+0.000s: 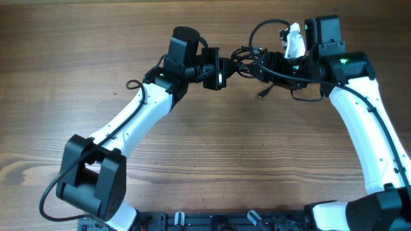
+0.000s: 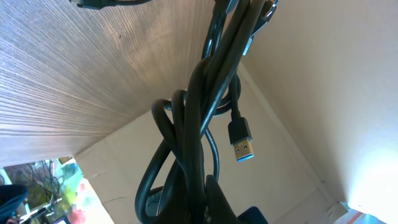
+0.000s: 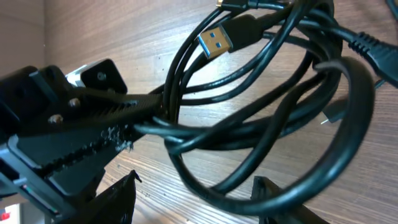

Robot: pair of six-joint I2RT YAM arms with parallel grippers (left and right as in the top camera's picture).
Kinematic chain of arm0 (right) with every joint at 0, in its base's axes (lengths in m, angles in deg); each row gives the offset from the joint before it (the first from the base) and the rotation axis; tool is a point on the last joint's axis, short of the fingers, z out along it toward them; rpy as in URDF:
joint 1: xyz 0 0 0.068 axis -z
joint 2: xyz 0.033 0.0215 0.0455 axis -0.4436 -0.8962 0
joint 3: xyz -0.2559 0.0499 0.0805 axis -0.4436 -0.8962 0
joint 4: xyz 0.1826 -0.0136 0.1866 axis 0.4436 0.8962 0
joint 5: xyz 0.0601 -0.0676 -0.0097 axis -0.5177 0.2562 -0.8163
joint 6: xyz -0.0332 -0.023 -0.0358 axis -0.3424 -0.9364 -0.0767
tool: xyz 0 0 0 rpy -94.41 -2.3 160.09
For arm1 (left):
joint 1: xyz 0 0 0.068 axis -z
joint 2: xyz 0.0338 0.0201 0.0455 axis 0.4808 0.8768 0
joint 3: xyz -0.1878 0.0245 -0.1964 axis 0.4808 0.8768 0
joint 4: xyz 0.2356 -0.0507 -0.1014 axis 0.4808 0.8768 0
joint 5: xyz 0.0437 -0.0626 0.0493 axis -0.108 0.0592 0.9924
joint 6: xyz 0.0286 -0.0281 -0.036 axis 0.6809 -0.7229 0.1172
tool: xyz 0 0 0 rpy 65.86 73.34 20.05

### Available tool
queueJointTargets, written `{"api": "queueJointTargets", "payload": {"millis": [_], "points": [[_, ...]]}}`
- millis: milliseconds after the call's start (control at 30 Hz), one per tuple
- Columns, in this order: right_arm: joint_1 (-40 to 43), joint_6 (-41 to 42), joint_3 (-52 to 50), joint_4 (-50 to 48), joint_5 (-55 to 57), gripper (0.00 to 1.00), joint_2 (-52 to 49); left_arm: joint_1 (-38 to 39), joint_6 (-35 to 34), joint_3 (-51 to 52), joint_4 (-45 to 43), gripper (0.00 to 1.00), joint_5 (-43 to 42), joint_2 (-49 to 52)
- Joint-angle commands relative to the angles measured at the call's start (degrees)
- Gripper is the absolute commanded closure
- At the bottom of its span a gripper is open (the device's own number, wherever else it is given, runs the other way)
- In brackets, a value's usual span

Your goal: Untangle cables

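Cables (image 1: 242,62), thin, black and tangled, are clamped in the closed fingers of the left gripper (image 1: 220,72) above the brown wooden table (image 1: 96,51). Their loops reach between the spread fingers of the right gripper (image 1: 262,64).

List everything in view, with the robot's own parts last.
cables: one tangled bundle, black, between the two grippers at the far middle of the table
USB plug: one clearly seen, black with a blue-lined metal tip, dangling from the bundle
table: one, brown wood, under everything
left gripper: one, black, shut on the cables
right gripper: one, black, fingers apart around a loop
left arm: one, white and black
right arm: one, white and black
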Motion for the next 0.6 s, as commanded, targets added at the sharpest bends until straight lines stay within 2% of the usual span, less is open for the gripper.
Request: {"api": "queueJointTargets", "payload": {"millis": [0, 167, 333, 533, 567], "points": [[-0.37, 3.10, 0.98, -1.18, 1.62, 0.41, -0.66, -0.22, -4.98, -0.42, -2.82, 0.96, -3.23, -0.83], [-2.12, 6.86, 0.98, -2.58, 6.21, 0.44, -1.11, 0.33, -4.94, -0.42, -3.69, 0.96, -3.39, -0.83], [-2.43, 8.85, 0.98, -5.05, 7.32, 0.54, -3.04, 1.86, -4.24, -0.42, -3.65, 0.96, -3.67, -0.83], [-2.43, 10.21, 0.98, -7.19, 8.17, 0.71, -4.63, 3.15, 8.87, -0.42, -3.69, 0.96, -3.67, -0.83], [-2.43, 10.27, 0.98, -7.39, 8.28, 0.78, -4.63, 3.15, 10.71, -0.42, -3.67, 0.96, -3.67, -0.83]]}}
